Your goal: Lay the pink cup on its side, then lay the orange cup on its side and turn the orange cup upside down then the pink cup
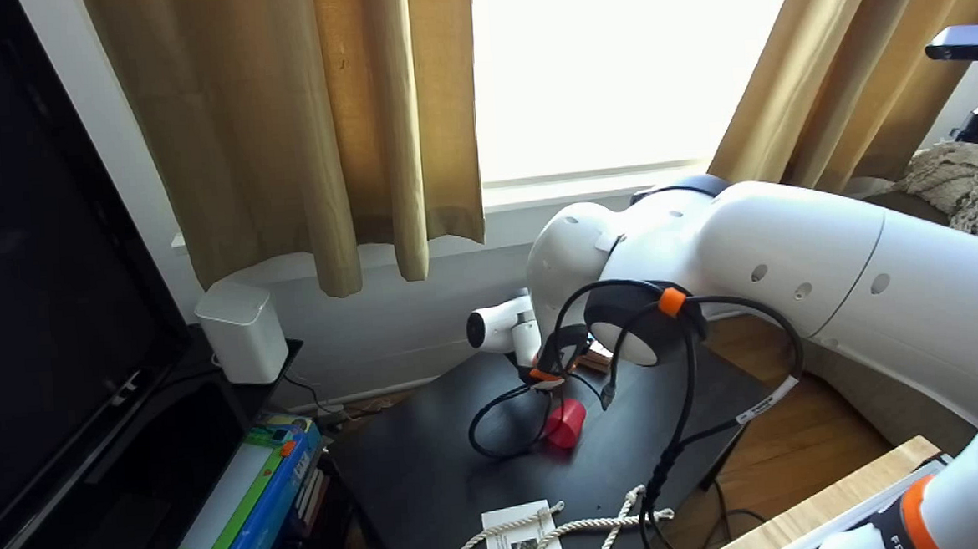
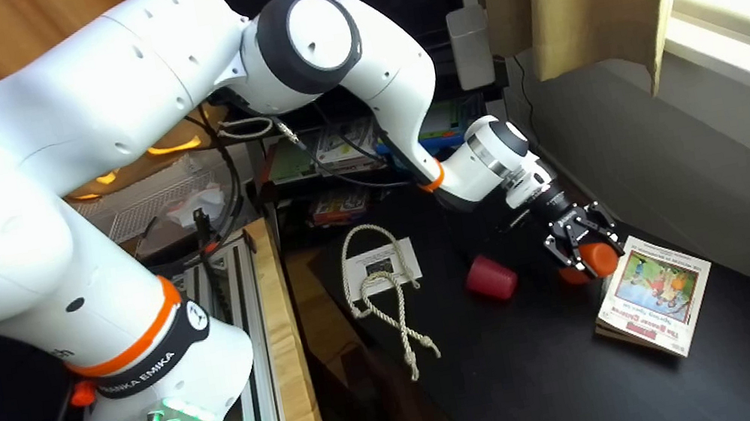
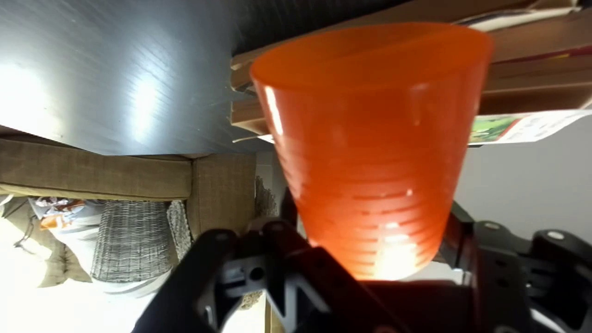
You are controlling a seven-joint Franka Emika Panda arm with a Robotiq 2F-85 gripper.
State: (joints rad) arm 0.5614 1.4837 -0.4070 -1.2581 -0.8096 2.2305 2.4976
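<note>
In an exterior view, twisted rope (image 2: 404, 327) lay left of the gripper (image 2: 602, 258), the smooth pink cup (image 2: 491, 279) between them, on its side. The jaws stood apart, flanking the orange cup (image 3: 370, 152); I couldn't tell if they pinched it. The arm (image 1: 789, 250) hid it in an exterior view; the wrist view alone showed its translucent wall and round mouth. Right of the gripper sat stacked books (image 2: 655, 293).
</note>
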